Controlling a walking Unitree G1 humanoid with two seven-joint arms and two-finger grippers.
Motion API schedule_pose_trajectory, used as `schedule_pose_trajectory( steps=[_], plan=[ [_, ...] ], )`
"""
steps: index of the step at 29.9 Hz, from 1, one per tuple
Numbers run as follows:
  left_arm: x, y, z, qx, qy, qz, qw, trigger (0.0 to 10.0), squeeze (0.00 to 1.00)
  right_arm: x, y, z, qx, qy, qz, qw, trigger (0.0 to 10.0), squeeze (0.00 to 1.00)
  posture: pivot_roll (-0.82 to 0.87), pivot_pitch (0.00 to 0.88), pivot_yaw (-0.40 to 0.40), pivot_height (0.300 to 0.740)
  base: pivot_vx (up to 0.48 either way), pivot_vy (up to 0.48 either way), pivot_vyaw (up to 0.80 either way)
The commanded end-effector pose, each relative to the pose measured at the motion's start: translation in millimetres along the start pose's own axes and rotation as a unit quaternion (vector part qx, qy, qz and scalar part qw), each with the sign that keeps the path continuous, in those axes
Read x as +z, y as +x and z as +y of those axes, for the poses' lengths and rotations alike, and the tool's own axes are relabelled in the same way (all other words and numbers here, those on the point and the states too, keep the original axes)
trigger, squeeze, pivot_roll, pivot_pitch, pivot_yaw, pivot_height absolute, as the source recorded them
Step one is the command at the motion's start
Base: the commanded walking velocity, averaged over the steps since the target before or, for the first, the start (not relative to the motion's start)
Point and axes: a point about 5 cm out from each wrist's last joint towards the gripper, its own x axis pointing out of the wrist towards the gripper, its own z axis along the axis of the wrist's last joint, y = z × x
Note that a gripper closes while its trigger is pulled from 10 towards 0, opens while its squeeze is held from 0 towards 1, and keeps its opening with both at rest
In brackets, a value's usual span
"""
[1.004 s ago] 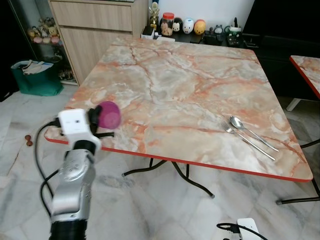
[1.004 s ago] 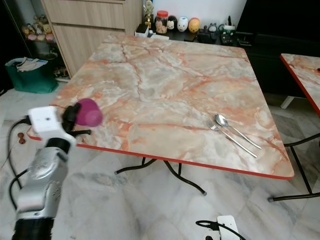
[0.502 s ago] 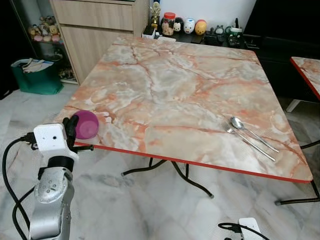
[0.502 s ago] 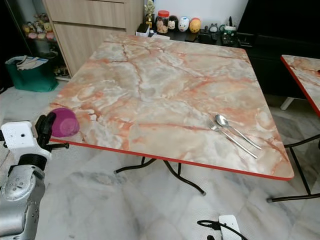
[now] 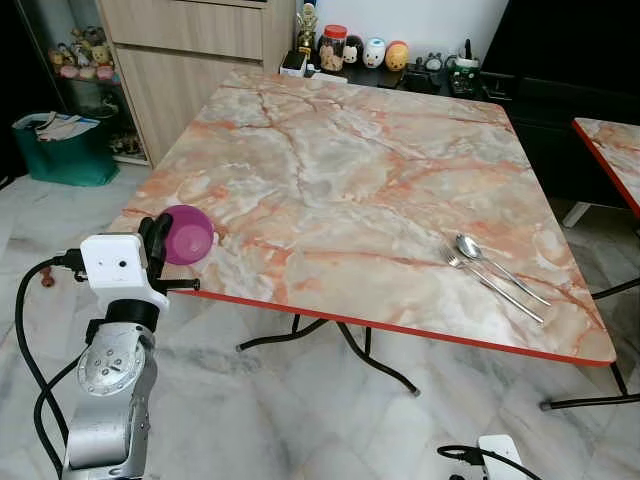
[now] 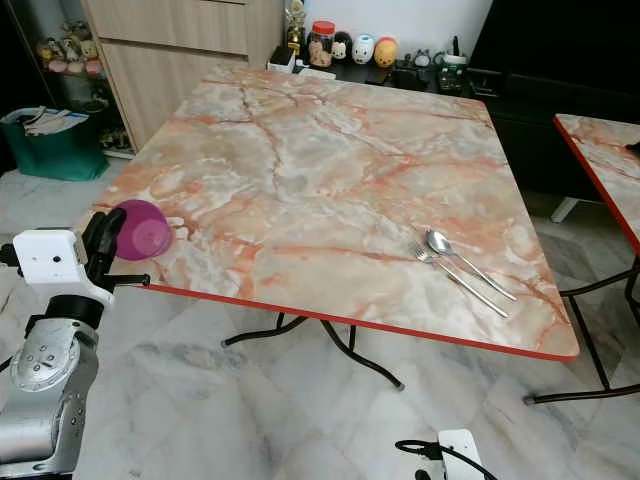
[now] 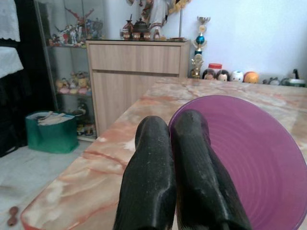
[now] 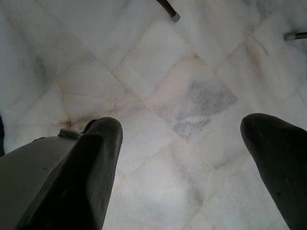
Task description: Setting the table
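Observation:
A purple plastic bowl (image 5: 186,234) hangs at the near left corner of the marble table (image 5: 340,170), tilted on its side, with my left gripper (image 5: 160,243) shut on its rim. In the left wrist view both black fingers (image 7: 184,158) pinch the rim of the bowl (image 7: 249,167). A spoon (image 5: 488,261) and a fork (image 5: 490,282) lie side by side near the table's front right. My right gripper (image 8: 180,143) hangs open above the bare floor.
A wooden cabinet (image 5: 190,50) stands behind the table on the left, with a green bag (image 5: 62,150) beside it. Jars and figurines (image 5: 365,50) line a dark shelf at the far end. A second table (image 5: 612,150) stands at the right. My right wrist housing is above the floor.
My left arm swung left and down with the bowl, then rose a little toward the table's corner. The camera has shifted slightly.

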Motion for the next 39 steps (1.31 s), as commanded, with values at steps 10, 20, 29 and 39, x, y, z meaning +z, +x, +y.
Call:
schedule_pose_trajectory(
  steps=[10,20,29,39],
  plan=[
    [-0.9,-5.8,3.4,0.037,0.021,-0.002,0.999,10.0,0.0,-1.5,-1.6,-8.1,-0.011,0.004,0.0,1.0,10.0,0.0,0.1,0.0,-0.104,0.74,0.0,0.0,0.0],
    [1.4,3.2,2.6,0.032,0.035,-0.014,0.999,10.0,0.0,-3.3,-1.9,-8.2,-0.014,0.005,0.001,1.0,10.0,0.0,0.08,0.0,-0.093,0.74,0.0,-0.309,0.0],
    [-1.4,3.4,-2.8,0.029,0.025,-0.012,0.999,10.0,0.0,-6.0,-2.0,-6.6,-0.01,0.003,0.009,1.0,10.0,0.0,0.09,0.0,-0.087,0.74,0.0,-0.32,-0.17],
    [-1.8,8.4,-3.1,0.022,0.026,-0.014,0.999,10.0,0.0,-6.2,-1.8,-4.5,-0.01,0.006,0.005,1.0,10.0,0.0,0.09,0.0,-0.08,0.74,0.0,-0.317,-0.15]
  ],
)
